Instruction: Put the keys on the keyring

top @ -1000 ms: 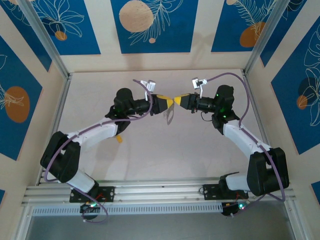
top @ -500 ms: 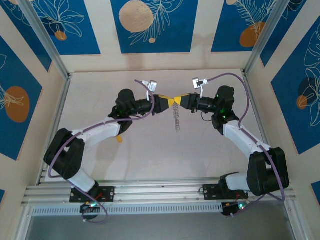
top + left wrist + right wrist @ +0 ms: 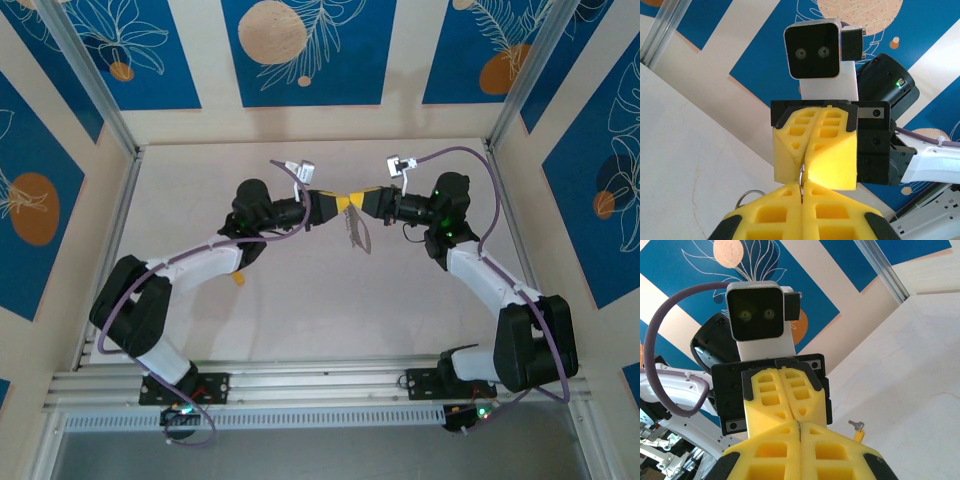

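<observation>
Left jaws: pressed together, pinching the keyring above the far middle of the bench.
Right jaws: pressed together, tip to tip with the left; we judge they steady the same loop.
Keys: lying on the bench at the left; they are not threaded.

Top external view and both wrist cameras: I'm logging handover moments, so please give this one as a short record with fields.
left gripper: shut, tip to tip with the right one
right gripper: shut
keyring: thin wire apparently pinched in both grippers' seams; a loop pokes out beside the left gripper
keys: lying on the bench at the left
task state: only the ring held up between the arms
</observation>
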Controlling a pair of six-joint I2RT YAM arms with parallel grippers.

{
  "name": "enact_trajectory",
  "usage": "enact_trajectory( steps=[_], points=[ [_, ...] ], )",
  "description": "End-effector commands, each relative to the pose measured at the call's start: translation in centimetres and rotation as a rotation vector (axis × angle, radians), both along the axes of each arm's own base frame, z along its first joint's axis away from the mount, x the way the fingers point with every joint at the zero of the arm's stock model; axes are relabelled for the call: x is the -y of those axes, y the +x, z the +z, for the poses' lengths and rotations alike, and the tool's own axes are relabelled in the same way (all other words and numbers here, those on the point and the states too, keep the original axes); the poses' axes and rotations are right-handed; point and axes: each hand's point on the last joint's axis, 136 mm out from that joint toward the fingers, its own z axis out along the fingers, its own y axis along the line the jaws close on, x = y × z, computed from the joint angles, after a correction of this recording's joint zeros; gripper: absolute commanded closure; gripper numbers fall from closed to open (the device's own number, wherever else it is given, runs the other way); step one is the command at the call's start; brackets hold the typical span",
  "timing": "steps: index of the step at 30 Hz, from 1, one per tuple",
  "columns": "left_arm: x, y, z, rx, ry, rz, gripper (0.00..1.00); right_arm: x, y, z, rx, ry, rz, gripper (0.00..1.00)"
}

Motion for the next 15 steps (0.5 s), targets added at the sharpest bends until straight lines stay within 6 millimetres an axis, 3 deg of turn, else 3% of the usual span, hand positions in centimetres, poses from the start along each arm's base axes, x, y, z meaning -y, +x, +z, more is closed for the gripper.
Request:
enact_trajectory(
  steps=[1, 9, 15],
  points=[
    [0.8, -1.8, 1.8, 0.097, -0.034, -0.048, 1.0, 0.3, 0.5, -0.3, -0.025, 0.004, -0.041, 1.0],
    [0.3, -1.6, 1.6, 0.112, -0.028, -0.003, 1.0, 1.0, 1.0, -0.2, -0.045, 0.013, -0.073, 0.98],
    [-0.1, -1.5, 1.4, 0.122, -0.014, 0.024, 1.0, 2.3, 1.1, 0.4, -0.042, 0.03, -0.115, 0.58]
  ],
)
